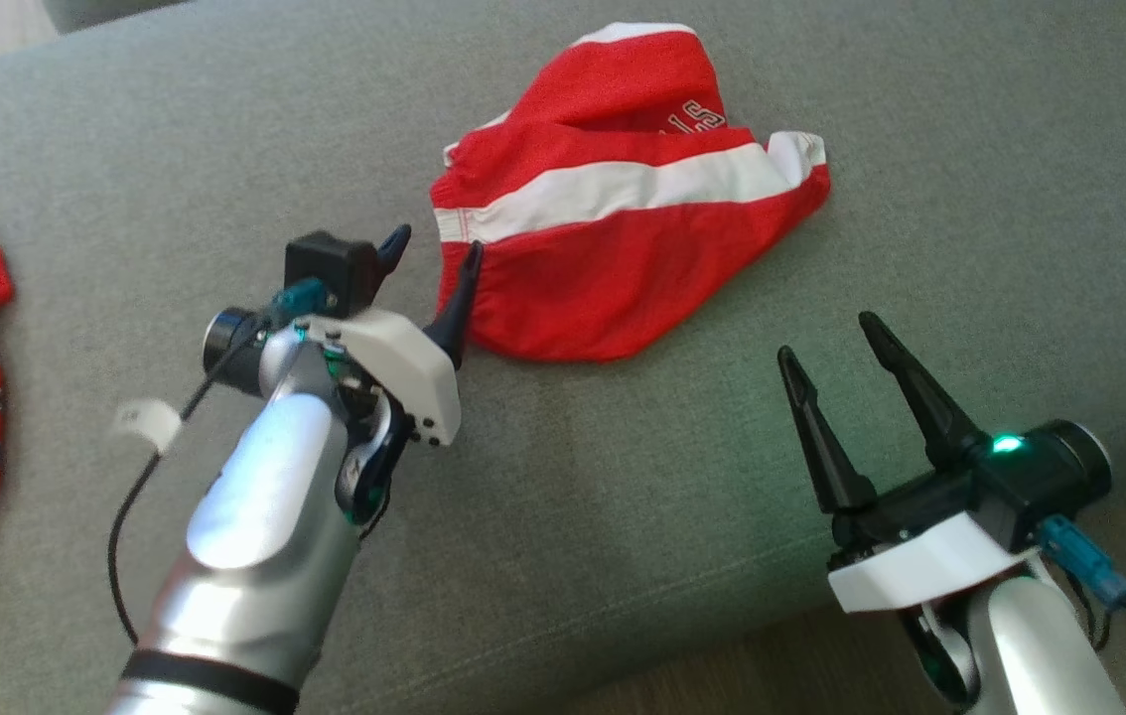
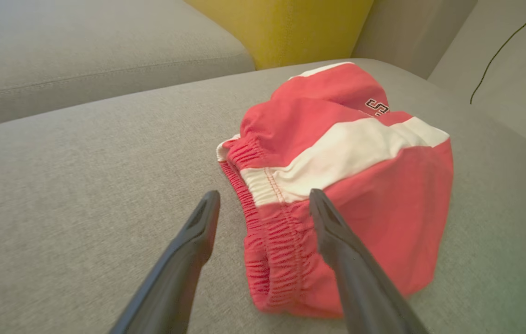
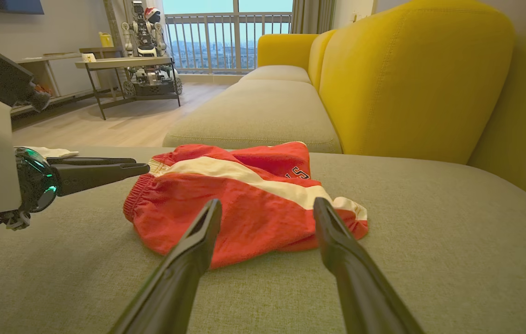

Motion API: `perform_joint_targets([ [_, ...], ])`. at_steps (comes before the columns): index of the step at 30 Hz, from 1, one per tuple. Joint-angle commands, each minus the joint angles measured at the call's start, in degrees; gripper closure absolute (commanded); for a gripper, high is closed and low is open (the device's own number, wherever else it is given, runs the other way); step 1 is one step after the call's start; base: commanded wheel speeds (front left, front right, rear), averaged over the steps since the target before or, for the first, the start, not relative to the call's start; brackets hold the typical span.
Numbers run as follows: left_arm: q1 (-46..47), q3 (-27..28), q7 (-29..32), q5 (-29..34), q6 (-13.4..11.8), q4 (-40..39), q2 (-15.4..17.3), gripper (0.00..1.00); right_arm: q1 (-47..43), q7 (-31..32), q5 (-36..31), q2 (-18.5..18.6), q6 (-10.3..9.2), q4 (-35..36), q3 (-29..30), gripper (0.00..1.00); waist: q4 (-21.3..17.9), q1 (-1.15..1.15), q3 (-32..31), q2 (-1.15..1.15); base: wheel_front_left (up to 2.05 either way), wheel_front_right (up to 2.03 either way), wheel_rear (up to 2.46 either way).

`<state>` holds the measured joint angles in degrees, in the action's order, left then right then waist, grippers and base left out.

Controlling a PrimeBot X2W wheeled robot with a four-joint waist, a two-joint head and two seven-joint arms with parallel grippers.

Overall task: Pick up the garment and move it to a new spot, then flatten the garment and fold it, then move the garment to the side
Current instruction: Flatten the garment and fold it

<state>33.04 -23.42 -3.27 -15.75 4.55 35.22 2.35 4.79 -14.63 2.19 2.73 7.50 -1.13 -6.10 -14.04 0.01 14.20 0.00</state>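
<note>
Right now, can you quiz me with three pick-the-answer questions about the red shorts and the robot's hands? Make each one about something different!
1. Where do the red shorts lie?
A) on the grey sofa seat
B) on the wooden floor
C) on a shelf

2. What colour is the stripe across them?
A) blue
B) white
C) black

3. How is the left gripper?
A) shut on the shorts
B) open beside the waistband
C) shut on nothing

Answers:
1 A: grey cushion shows all round the shorts.
2 B: a white band crosses the red cloth.
3 B: its two fingers stand apart at the elastic edge, gripping nothing.
</note>
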Motion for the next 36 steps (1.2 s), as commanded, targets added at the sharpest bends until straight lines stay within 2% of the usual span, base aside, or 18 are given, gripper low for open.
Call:
perform_joint_targets([
  [1,2.71,1.35,0.34,-0.27,0.08,-1.22,0.55,0.0,1.98,-0.37,0.47,0.15,-0.01,2.18,-1.23,0.0,-0.51,-0.01,0.63,0.0,0.0,0.0,0.0],
  [11,7.86,1.57,3.3,-0.86,-0.71,3.2,0.78,0.0,3.2,-0.37,1.25,0.15,-0.01,2.29,-1.67,0.0,-1.57,-0.01,1.97,0.0,0.0,0.0,0.0],
  [13,8.34,1.41,3.25,-0.88,-0.65,3.53,0.87,0.18,3.18,-0.37,1.3,0.15,-0.01,2.25,-1.65,0.0,-1.66,-0.01,2.0,0.0,0.0,0.0,0.0],
  [15,8.52,1.23,3.41,-0.92,-0.72,3.8,0.91,0.47,3.11,-0.37,1.36,0.15,-0.01,2.21,-1.45,0.0,-1.65,-0.01,2.02,0.0,0.0,0.0,0.0],
  [18,8.31,0.86,4.13,-1.26,-0.68,4.0,0.88,0.66,3.01,-0.37,1.39,0.15,-0.01,2.16,-1.25,0.0,-1.55,-0.01,1.98,0.0,0.0,0.0,0.0],
  [19,8.22,0.76,4.32,-1.53,-0.55,3.95,0.87,0.67,3.03,-0.37,1.4,0.15,-0.01,2.16,-1.18,0.0,-1.48,-0.01,1.97,0.0,0.0,0.0,0.0],
  [21,8.08,0.52,4.54,-2.09,-0.28,3.71,0.84,0.85,3.11,-0.37,1.42,0.15,-0.01,2.16,-1.06,0.0,-1.26,-0.01,1.9,0.0,0.0,0.0,0.0],
  [22,8.0,0.43,4.66,-2.46,-0.11,3.56,0.82,1.0,3.15,-0.37,1.43,0.15,-0.01,2.2,-1.1,0.0,-1.13,-0.01,1.84,0.0,0.0,0.0,0.0],
  [29,5.37,0.08,3.74,-4.66,0.39,-0.08,0.85,1.0,3.11,-0.37,1.04,0.15,-0.01,2.42,-1.01,0.0,0.7,-0.01,0.37,0.0,0.0,0.0,0.0],
  [36,-2.82,1.29,4.1,-6.69,-0.03,-8.79,4.09,1.0,3.36,-0.37,1.25,0.15,-0.01,1.41,-1.11,0.0,3.13,-0.01,-1.79,0.0,0.0,0.0,0.0],
])
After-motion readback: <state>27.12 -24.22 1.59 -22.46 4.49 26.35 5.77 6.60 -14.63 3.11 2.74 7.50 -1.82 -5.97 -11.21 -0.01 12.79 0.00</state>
